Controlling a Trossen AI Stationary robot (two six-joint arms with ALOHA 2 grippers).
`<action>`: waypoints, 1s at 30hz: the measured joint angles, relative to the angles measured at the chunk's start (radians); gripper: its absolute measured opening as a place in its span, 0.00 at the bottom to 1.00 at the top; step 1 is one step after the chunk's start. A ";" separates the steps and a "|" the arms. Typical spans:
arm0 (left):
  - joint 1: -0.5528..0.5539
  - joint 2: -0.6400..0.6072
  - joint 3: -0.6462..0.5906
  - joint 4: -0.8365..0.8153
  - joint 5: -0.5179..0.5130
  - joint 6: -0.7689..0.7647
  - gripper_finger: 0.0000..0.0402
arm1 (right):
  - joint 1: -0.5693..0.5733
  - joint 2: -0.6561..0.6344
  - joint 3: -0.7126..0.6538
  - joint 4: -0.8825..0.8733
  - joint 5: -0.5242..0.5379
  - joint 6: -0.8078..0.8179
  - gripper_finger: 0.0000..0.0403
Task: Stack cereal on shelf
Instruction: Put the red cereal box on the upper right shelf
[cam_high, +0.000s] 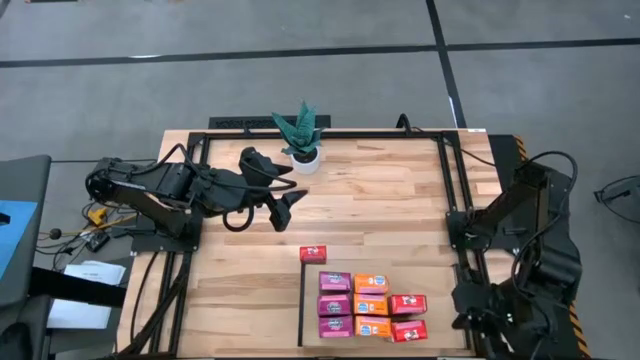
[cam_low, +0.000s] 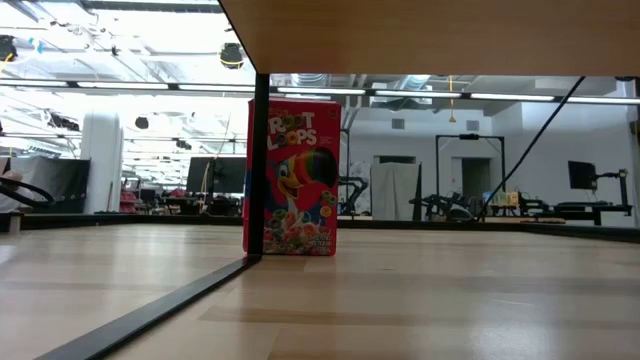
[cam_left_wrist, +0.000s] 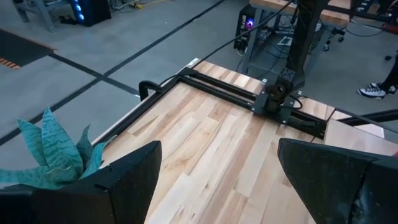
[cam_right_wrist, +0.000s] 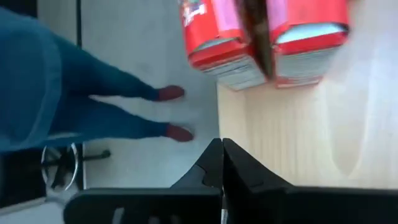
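Fetching last upright red cardboard cereal box (cam_high: 313, 254), just behind light wood shelf (cam_high: 382, 262)'s black strip: swing wide-open left pincer (cam_high: 290, 196) down squarely; right pincer (cam_right_wrist: 221, 163) shut, moving.

Bright even overhead light, soft shadows, right wrist view seemingly motion-blurred
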 joint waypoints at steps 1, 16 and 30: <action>0.000 0.000 0.000 0.000 0.002 0.001 0.78 | 0.004 -0.001 0.000 0.010 0.008 0.002 0.05; 0.000 0.000 0.000 -0.033 0.044 -0.004 0.78 | 0.004 0.147 0.045 0.397 -0.011 -0.109 0.03; 0.000 0.000 0.000 -0.064 0.055 -0.003 0.78 | -0.108 0.436 0.518 -0.166 0.018 -0.453 0.02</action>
